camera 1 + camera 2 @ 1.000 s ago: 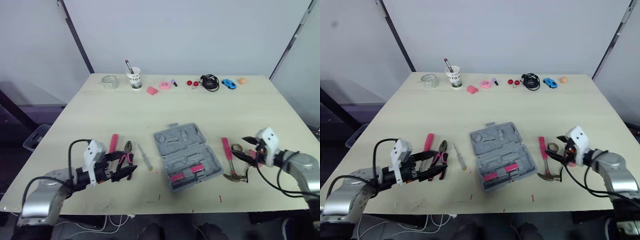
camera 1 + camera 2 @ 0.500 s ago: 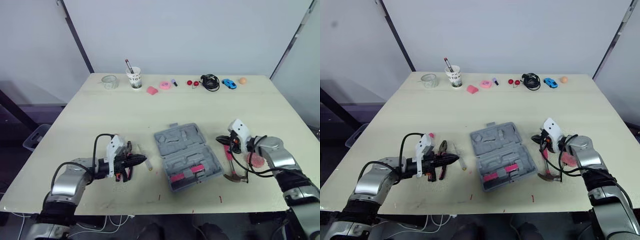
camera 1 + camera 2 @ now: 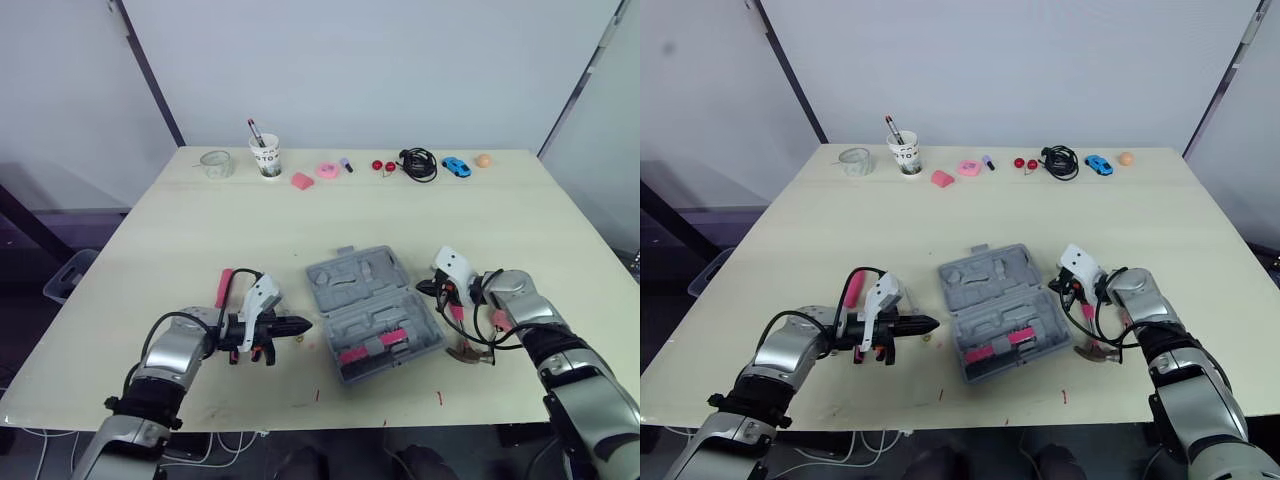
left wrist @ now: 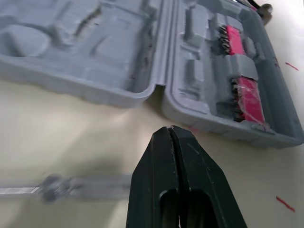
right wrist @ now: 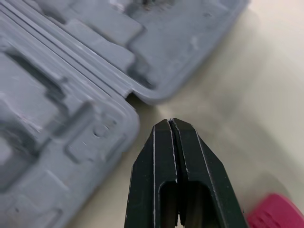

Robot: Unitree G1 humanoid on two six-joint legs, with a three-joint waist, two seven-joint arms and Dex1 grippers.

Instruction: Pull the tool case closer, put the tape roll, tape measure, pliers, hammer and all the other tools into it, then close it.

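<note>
The left gripper (image 3: 300, 324), two black fingers pressed together with nothing between them, sits low at centre-left of the head view, tips pointing toward the right of the frame. Its wrist view shows the closed tips (image 4: 170, 130) aimed at the notch where the two halves of an open grey moulded-plastic tool case (image 3: 375, 310) join, just beside its edge. Whether they touch it is not clear.

The right gripper (image 3: 421, 289), also closed and empty, lies right of centre with its tips pointing toward the left of the frame. Its wrist view shows those tips (image 5: 171, 122) just beside the same joint on the case's other side.

The case lies flat at the middle of the pale wooden table (image 3: 300, 215), between the two grippers. Its long axis runs from upper left to lower right, and pink inserts sit in the half nearer the bottom edge.

Neither arm is clearly nearer, as each faces one end of the hinge line. The pull would likely draw the case toward the bottom of the frame with both arms.

A pink-handled hammer (image 3: 464, 352) lies just right of the case, under the right arm. A pink tool handle (image 3: 225, 287) lies at left, above the left arm.
</note>
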